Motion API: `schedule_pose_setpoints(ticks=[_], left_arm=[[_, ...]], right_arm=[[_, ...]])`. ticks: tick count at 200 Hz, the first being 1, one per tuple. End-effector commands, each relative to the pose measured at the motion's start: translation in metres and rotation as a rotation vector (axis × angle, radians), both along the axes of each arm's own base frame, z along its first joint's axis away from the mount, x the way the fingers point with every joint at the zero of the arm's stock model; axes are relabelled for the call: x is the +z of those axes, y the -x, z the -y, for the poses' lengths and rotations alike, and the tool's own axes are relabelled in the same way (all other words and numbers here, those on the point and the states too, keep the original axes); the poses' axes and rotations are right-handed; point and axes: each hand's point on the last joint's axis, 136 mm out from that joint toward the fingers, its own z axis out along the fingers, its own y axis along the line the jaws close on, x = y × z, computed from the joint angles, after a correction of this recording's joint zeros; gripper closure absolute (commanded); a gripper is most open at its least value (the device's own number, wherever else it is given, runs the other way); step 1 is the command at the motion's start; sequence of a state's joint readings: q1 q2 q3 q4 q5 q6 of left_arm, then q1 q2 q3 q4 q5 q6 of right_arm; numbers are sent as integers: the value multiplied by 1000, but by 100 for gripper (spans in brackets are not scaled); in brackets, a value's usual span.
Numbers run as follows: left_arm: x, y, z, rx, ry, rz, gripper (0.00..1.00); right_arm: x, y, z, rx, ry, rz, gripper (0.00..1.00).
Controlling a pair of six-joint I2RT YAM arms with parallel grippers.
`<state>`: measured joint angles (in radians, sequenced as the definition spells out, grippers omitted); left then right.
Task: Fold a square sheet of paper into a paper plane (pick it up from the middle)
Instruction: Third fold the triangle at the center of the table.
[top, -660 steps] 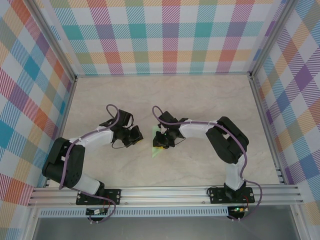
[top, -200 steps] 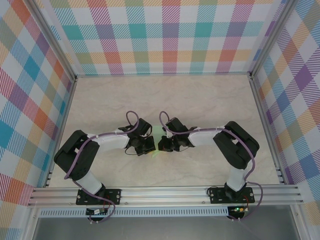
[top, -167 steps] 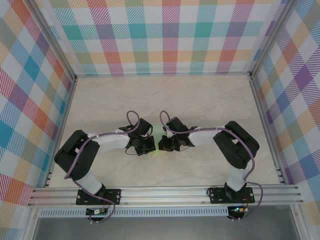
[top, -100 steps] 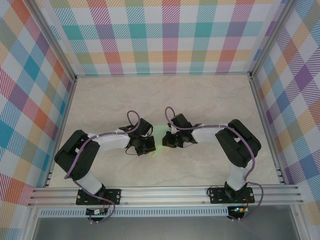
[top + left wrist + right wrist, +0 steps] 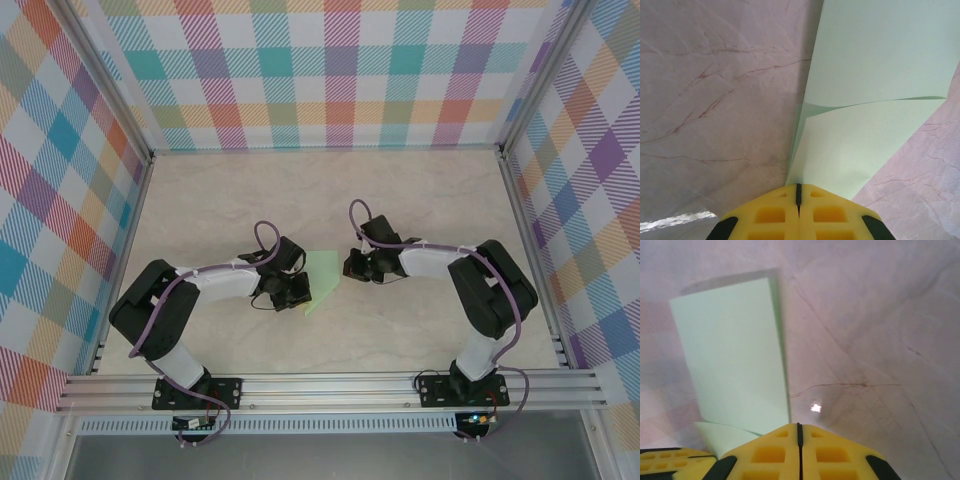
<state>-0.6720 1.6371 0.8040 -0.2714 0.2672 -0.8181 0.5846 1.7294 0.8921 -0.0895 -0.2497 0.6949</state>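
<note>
As the right gripper (image 5: 357, 268) has drawn away rightward, the folded square sheet of paper (image 5: 322, 272) lies uncovered on the table (image 5: 420, 200).
Both jaw pairs are pressed together; the left gripper (image 5: 295, 292) stays at the sheet's left edge. Long axis far-to-near, tapering toward the bases.

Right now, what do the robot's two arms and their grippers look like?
The left arm and right arm both have bulky black joints linked by white tubular segments, with a purple cable looped along each. The left gripper and right gripper carry bright yellow fingers with rectangular recesses and black edges.
</note>
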Motion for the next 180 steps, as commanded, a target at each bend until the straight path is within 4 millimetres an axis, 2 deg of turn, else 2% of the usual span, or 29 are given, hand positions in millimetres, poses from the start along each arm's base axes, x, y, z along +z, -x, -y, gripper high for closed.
schedule_pose_setpoints(ticks=[1,43,78,145,164,180], left_arm=[[-53,44,-63,12,-305,-159,100],[-52,42,-61,14,-297,-155,100],[-50,41,-59,13,-288,-150,100],[-42,34,-52,-2,-273,-135,100],[-32,25,-45,-17,-255,-110,100],[-14,13,-32,-37,-205,-63,100]], right_arm=[[18,10,-19,58,-43,29,93],[12,26,-49,136,-121,-33,93],[6,29,-60,169,-147,-70,93],[-28,36,-47,144,-45,-154,94],[-37,39,-39,133,0,-174,94],[-45,43,-32,125,44,-195,94]])
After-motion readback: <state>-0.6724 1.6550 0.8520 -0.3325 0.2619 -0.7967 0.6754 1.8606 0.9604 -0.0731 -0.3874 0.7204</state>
